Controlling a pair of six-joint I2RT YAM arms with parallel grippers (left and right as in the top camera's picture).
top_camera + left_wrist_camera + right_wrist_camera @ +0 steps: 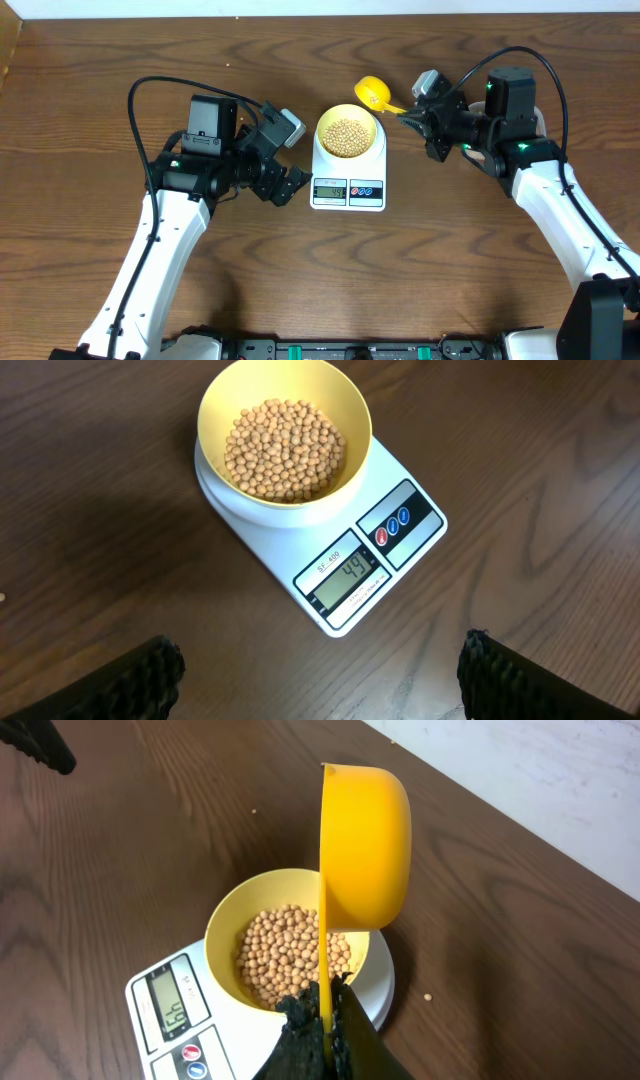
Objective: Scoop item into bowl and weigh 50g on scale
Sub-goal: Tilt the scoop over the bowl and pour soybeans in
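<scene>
Wooden surface (320,290): bowl (290,513) of beans (283,448) on scale (290,552) mid-surface; right end effector (322,1005) grips scoop (370,840); left end effector (322,670) spread wide, empty.

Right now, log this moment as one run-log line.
right claw shut on scoop | left claw open | beans in bowl on scale

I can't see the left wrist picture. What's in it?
A yellow bowl with small tan beans in it sits on a white scale whose display reads 49. The scale stands on a brown wooden table. At the bottom edge, the left gripper shows two black fingertips far apart, open and holding nothing.
</scene>
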